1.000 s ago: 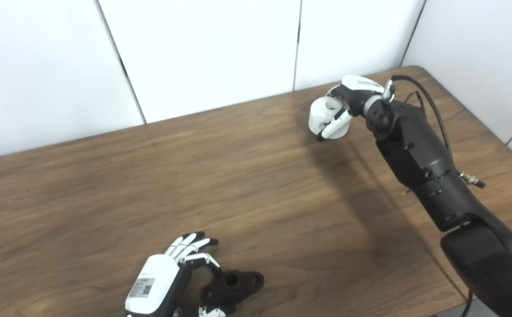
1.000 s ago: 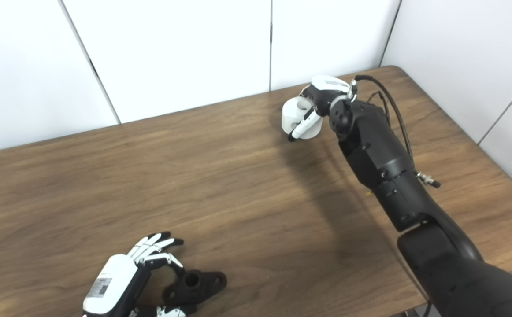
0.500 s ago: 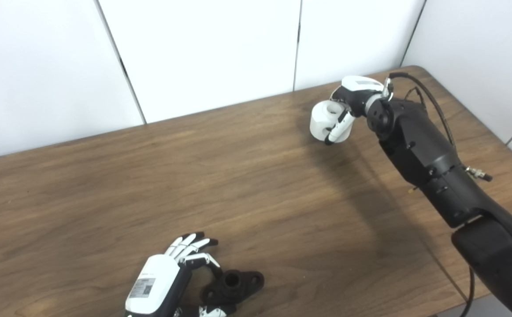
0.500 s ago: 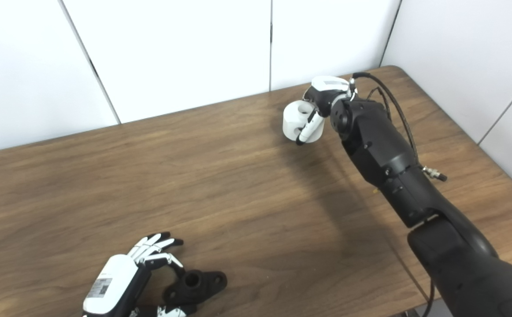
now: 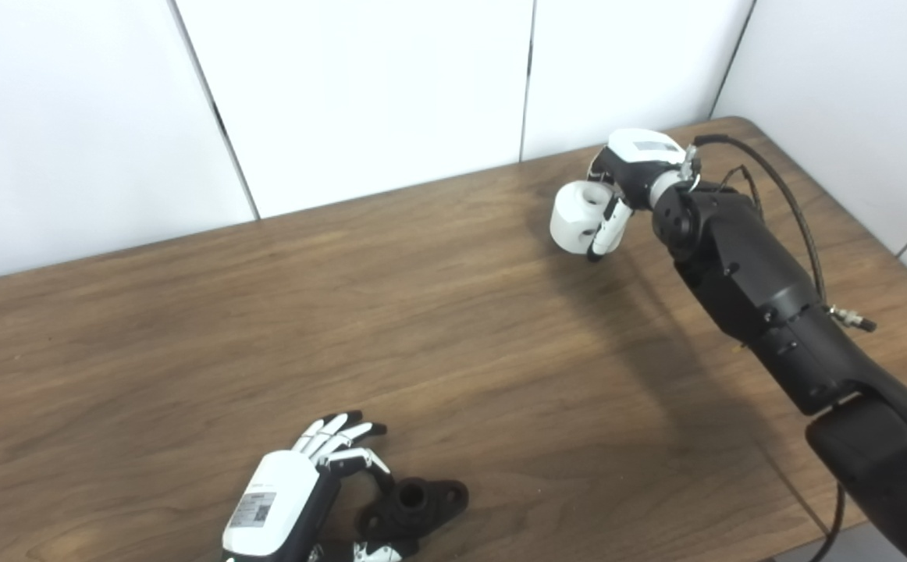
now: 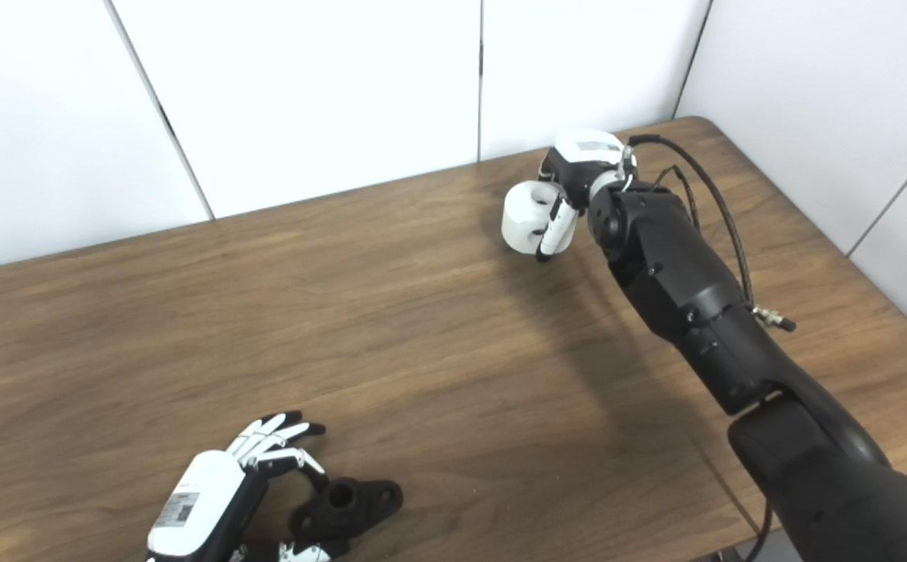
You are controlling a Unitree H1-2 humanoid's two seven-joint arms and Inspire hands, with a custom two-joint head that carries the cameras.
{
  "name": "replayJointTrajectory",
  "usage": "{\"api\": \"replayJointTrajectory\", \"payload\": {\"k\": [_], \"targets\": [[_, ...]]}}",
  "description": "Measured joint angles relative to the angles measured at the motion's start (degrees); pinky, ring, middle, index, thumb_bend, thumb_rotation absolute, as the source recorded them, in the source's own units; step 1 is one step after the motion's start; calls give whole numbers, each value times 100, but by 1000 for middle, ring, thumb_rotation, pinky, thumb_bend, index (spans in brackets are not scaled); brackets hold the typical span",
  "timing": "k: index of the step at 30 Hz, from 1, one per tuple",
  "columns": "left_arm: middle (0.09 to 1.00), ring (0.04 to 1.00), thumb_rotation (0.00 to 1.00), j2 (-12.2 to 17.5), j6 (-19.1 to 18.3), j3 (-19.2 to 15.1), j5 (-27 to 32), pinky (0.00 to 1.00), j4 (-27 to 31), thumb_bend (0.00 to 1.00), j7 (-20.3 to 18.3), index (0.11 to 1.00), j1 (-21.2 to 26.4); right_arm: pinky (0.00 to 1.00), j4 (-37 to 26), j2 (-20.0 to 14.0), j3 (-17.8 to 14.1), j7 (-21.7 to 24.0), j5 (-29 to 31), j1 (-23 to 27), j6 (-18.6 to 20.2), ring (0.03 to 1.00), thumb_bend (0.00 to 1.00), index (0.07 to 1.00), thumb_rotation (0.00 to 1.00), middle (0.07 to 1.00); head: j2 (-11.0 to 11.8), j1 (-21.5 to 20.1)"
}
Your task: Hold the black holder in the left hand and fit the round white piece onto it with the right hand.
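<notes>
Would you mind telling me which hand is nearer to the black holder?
Left. The left hand is holding the black holder, fingers apart around its near-left side. The right hand is far across the table, gripping the white piece.

We've got the holder (image 5: 416,506) at the near edge of the table (image 5: 453,336), held in our left hand (image 5: 297,492); the round piece (image 5: 576,216) is way off, far right, in our right hand (image 5: 625,176).
</notes>
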State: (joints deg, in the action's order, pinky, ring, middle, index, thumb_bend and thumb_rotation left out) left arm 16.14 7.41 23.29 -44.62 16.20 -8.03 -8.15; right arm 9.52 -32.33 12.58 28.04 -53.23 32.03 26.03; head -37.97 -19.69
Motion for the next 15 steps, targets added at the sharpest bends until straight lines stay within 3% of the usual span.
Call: {"api": "replayJointTrajectory", "payload": {"k": [9,14,15], "targets": [[841,924,62,-1,0,1,-17,926,1,506,1,493,1,487,-84,-114,70,177,97,0,6,503,526,485,137,439,-44,9],[839,923,61,-6,0,-1,-17,924,1,507,1,492,1,509,-179,-116,82,251,149,0,3,531,526,484,137,452,-53,9],[839,923,61,-6,0,-1,-17,925,1,507,1,492,3,523,-241,-117,83,272,164,-2,1,541,530,483,71,460,-61,17]]}}
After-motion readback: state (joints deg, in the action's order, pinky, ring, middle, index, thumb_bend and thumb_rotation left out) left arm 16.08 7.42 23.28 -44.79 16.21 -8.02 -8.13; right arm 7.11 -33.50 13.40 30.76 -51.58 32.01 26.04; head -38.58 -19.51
